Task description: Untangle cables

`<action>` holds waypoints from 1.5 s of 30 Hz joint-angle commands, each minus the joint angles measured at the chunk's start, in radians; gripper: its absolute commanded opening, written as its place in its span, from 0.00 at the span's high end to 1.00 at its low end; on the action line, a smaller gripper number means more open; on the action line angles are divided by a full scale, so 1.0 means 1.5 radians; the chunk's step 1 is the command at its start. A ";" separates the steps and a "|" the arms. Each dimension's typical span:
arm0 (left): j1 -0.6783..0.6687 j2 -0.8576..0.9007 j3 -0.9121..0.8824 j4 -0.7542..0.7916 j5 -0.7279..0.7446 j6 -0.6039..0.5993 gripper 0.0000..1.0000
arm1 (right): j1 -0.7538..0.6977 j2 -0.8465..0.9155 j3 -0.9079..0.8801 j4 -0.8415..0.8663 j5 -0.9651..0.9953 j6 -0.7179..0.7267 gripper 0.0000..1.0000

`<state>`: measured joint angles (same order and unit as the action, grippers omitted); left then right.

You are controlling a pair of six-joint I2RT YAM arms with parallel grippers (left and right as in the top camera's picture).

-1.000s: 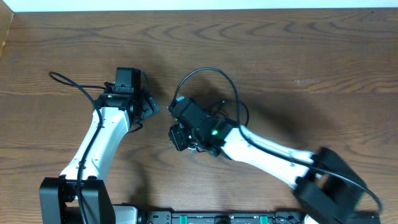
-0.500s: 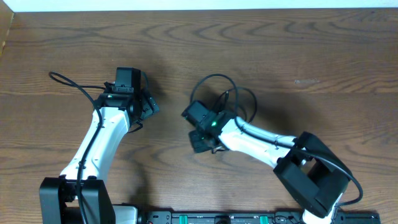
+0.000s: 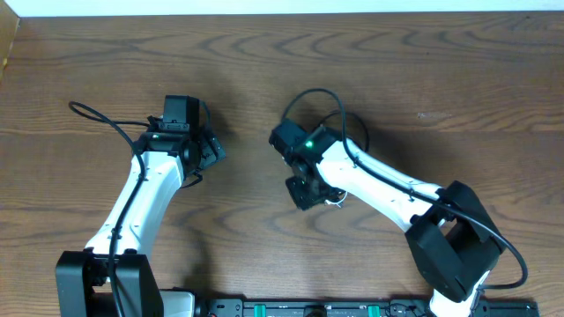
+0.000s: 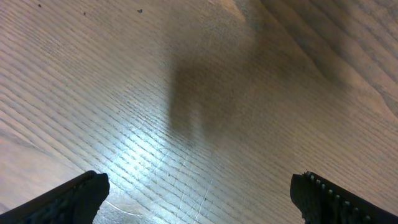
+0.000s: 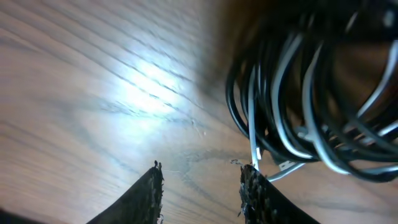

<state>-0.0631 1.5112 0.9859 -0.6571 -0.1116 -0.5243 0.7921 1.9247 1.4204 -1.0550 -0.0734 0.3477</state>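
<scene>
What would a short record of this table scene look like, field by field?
Surface: wooden table
Cables: black and white, tangled in one bundle
Left gripper: wide open, empty, over bare wood
Right gripper: jaws apart, nothing between them, cables just beside one finger

A dark brown wooden table [image 3: 441, 79] with wavy grain fills nearly the whole overhead frame. A thin white strip [image 3: 264, 7] runs along the top edge; whether it is wall or floor cannot be told. A paler wooden edge [image 3: 6, 40] shows in the upper left corner. In both wrist views a bright glare [image 4: 155, 168] lies on the wood, and in the left one a soft shadow [image 4: 193, 93] sits above it.
</scene>
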 commanded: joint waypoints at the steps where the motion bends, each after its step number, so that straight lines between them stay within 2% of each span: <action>1: 0.002 0.004 -0.011 -0.003 -0.013 -0.006 0.00 | 0.009 -0.007 0.017 -0.001 0.005 -0.023 0.58; 6: 0.002 0.004 -0.011 -0.003 -0.013 -0.006 0.00 | 0.022 -0.006 0.015 0.013 0.020 -0.023 0.57; 15: 0.002 0.004 -0.011 -0.003 -0.003 -0.006 0.00 | 0.034 -0.005 0.003 0.036 0.139 -0.013 0.58; 22: 0.002 0.004 -0.011 -0.003 -0.003 -0.006 0.00 | 0.034 -0.005 -0.067 0.112 0.148 -0.013 0.55; 31: 0.002 0.004 -0.011 -0.003 -0.001 -0.006 0.00 | 0.023 -0.005 -0.164 0.223 0.197 -0.013 0.55; 35: 0.002 0.004 -0.011 -0.003 -0.001 -0.006 0.00 | 0.021 -0.005 -0.165 0.223 0.197 -0.013 0.57; 38: 0.002 0.004 -0.011 -0.003 -0.001 -0.006 0.00 | 0.023 -0.005 -0.165 0.222 0.197 -0.013 0.65; 45: 0.002 0.004 -0.011 -0.003 -0.001 -0.006 0.00 | 0.027 -0.005 -0.165 0.222 0.197 -0.013 0.70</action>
<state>-0.0631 1.5116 0.9859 -0.6571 -0.1104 -0.5243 0.8288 1.9217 1.1877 -0.7212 0.2184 0.3271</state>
